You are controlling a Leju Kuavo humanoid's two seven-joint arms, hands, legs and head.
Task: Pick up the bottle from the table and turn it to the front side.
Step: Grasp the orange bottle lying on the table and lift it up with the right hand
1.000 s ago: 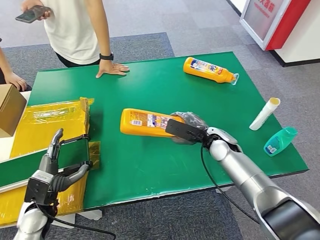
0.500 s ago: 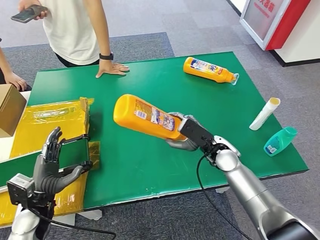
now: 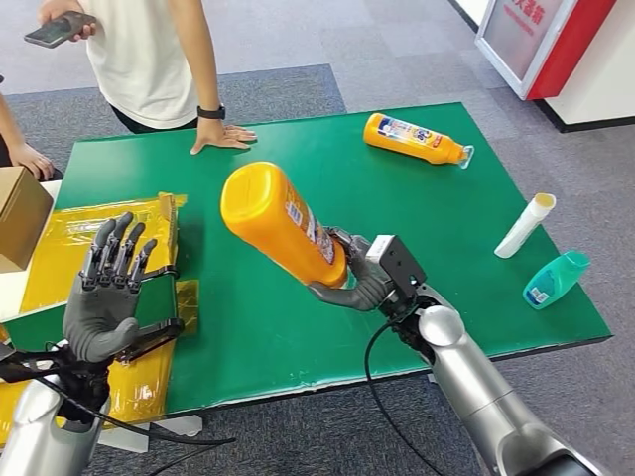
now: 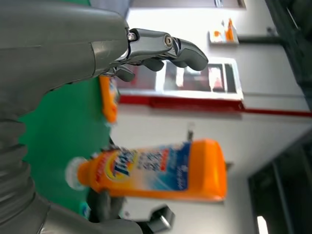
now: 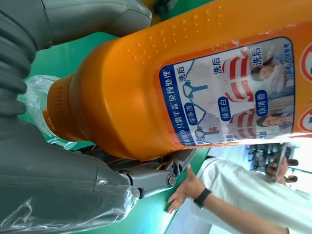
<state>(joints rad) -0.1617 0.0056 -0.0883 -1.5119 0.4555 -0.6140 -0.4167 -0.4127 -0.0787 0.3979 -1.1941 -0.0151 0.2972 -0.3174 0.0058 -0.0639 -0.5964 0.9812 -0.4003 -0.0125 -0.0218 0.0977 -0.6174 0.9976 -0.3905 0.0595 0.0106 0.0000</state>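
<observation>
Lifted since a second ago, orange bottle (image 3: 283,223) now tilts above the green table (image 3: 449,228), right hand (image 3: 358,273) gripping its neck end; left hand (image 3: 101,288) hovers, fingers spread; heavy base could twist it loose

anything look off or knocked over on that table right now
Nothing spilled or broken. The second orange bottle lies on its side on the green table; the white tube and the teal bottle stand upright. The right hand holds the orange bottle tilted in the air, base up.
</observation>
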